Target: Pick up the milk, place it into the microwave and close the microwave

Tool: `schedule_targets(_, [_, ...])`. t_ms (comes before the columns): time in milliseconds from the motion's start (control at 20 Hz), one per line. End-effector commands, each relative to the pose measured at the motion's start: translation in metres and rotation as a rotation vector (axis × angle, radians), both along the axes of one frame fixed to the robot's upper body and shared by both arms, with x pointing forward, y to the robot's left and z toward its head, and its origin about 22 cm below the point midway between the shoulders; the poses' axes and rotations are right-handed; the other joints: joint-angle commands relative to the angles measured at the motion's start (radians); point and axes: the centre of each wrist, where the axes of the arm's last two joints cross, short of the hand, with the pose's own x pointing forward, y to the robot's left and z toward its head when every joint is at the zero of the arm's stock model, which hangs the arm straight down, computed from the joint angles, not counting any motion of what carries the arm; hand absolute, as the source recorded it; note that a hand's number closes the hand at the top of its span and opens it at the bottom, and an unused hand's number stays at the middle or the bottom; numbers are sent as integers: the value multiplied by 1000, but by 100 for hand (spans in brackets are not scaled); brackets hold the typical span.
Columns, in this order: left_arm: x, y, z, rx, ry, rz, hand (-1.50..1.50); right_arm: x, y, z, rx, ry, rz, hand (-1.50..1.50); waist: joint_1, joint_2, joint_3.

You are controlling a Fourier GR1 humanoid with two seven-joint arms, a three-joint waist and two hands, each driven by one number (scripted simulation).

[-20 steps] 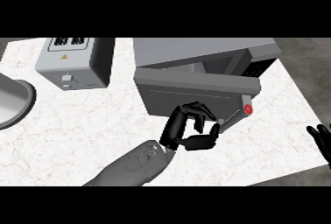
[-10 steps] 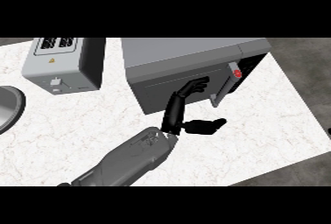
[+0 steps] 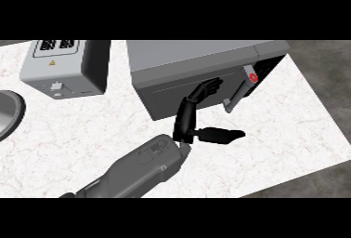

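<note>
Now | microwave (image 3: 185, 69) door closed | left hand (image 3: 186, 118) fingers (image 3: 205, 88) flat on door

I count one microwave (image 3: 198, 69) just past my fingertips, and one toaster (image 3: 61, 65) well off to the hand's left. One hand (image 3: 188, 116) shows, on one grey forearm (image 3: 133, 172). One round rim (image 3: 8, 111) sits far left of it (only partly in view). One counter (image 3: 68, 135) underneath.

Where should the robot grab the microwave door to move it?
Probably the light handle bar near the microwave door free edge, approached from the front. It stands out from the flat panel, so fingers could hook behind it. The left hand touches the panel.
</note>
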Motion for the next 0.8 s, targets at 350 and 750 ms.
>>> schedule_targets(350, [24,3,13,-33,-16,99,-150,15,-4,16,-31,-41,-21,150,-2,17,1])
schedule_targets(750, [22,2,12,-54,-23,84,-150,31,13,-28,279,78,137,-150,11,28,10])
